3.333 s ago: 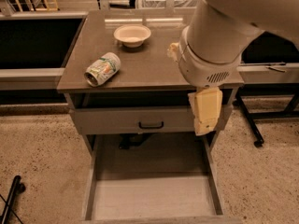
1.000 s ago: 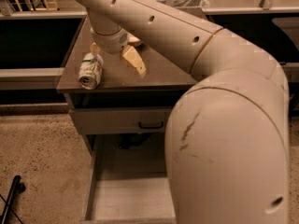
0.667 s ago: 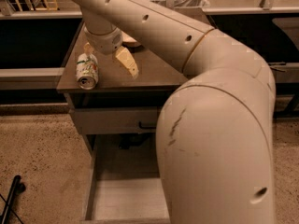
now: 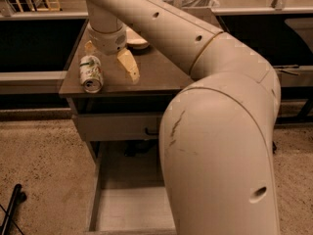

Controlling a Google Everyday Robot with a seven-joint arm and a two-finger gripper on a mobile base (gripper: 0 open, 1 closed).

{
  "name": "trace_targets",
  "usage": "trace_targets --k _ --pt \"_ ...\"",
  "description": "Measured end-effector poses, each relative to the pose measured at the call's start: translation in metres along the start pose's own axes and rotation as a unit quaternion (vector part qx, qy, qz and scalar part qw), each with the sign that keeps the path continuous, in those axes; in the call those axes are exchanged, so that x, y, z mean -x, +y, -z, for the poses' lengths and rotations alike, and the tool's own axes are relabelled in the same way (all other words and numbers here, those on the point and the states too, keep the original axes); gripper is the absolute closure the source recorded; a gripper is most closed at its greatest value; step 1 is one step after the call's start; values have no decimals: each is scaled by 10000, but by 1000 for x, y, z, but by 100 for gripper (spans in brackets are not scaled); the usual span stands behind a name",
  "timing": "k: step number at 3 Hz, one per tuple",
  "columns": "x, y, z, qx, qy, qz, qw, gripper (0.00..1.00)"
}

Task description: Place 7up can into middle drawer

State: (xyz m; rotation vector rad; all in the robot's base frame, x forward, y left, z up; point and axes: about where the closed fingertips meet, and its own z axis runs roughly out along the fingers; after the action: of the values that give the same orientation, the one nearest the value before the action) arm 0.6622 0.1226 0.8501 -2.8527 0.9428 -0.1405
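Observation:
The 7up can (image 4: 91, 73) lies on its side at the front left of the cabinet top (image 4: 161, 77), its silver end towards me. My gripper (image 4: 108, 58) hangs low over the top, just right of and behind the can, open. One cream finger (image 4: 128, 66) is to the can's right; the other finger (image 4: 89, 47) shows behind the can's far end. The middle drawer (image 4: 129, 214) is pulled out below, its pale floor bare where visible; my arm hides its right part.
A cream bowl (image 4: 137, 40) sits at the back of the cabinet top, partly behind my wrist. A closed drawer front with a black handle (image 4: 117, 126) is under the top. My large arm (image 4: 220, 146) fills the right foreground. A black stand leg (image 4: 11, 210) lies on the floor at the left.
My arm swung from the cabinet's right front across to the can. In the last second the gripper edged left, closer to the can. The can has shifted left and turned its end towards me.

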Motion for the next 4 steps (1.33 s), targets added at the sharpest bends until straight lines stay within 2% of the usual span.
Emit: trace_targets --k 1,2,3,4 --pt "1 -5 4 -98 -119 -103 9998 0" --pt "17 -7 2 -8 -279 370 9989 0" --pt "40 -2 0 -31 -488 1613 9857 0" --pt "37 -8 -2 -143 -450 1741 9836 0"
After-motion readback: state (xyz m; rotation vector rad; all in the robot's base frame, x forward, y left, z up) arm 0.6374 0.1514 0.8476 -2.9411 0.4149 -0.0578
